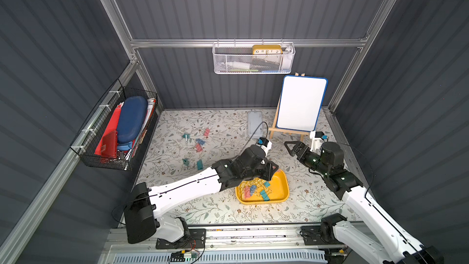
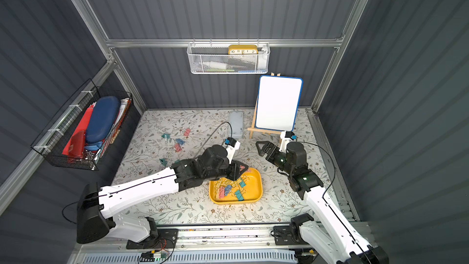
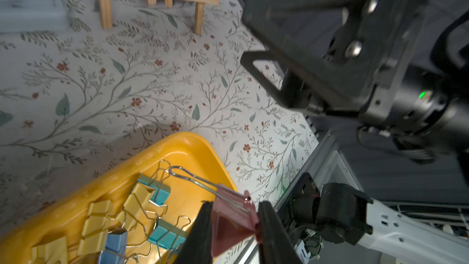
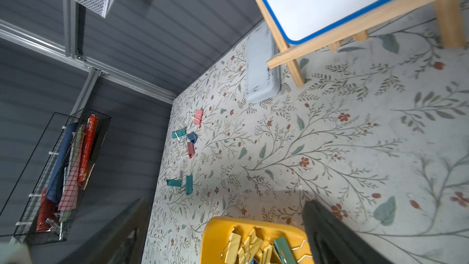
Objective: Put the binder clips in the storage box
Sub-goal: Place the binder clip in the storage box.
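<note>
Several clips point(image 1: 253, 189) already lie in the yellow tray point(image 1: 279, 191); over its far corner the left gripper point(image 3: 236, 206), arm stretched high, pinches a pink clip point(image 3: 228, 227). Dropped there, I reckon it could glance off the rim. Beyond, the right gripper point(image 1: 288, 149) hovers spread wide; six loose clips point(image 1: 199, 146) wait farther back.

Left claw point(image 3: 236, 214) narrowly pinched; right claw point(image 1: 288, 149) wide apart.

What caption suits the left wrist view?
Left tool holding a pink binder clip at the rim of the yellow storage box.
</note>
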Available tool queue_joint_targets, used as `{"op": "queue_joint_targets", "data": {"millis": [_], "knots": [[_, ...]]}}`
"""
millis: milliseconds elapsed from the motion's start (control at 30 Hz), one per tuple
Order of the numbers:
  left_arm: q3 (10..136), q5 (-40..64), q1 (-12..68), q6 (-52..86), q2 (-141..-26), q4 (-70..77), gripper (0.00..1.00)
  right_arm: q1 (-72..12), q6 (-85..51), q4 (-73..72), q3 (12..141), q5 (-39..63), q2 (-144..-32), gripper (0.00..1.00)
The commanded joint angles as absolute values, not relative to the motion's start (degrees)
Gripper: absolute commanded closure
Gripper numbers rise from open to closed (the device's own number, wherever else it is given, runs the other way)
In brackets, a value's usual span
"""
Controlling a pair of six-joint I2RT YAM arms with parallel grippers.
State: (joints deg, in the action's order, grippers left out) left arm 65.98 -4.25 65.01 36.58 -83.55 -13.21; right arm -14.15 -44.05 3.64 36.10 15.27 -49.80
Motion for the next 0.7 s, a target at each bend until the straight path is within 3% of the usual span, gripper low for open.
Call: {"op": "queue_joint_targets", "data": {"millis": [0, 333, 533, 667], "knots": [[63.15, -9.85, 68.09, 38.52, -87.37, -12.13, 0.75, -13.49, -43.49, 6.47, 36.44, 11.77, -48.97, 0.01], [53.65, -14.38, 69.1, 41.68, -95.11, -3.0, 0.68, -13.27, -43.07, 7.68, 35.9, 15.23, -48.3, 0.01], [53.24, -16.58, 69.08, 43.04, -91.91, -2.85, 0.48, -13.36, -43.0, 3.12, 35.51, 23.9, -48.01, 0.01], [55.06, -21.36, 68.8, 43.2, -85.97, -5.89, 0.43, -13.45, -43.07, 2.15, 36.79, 28.01, -48.25, 0.01]]}}
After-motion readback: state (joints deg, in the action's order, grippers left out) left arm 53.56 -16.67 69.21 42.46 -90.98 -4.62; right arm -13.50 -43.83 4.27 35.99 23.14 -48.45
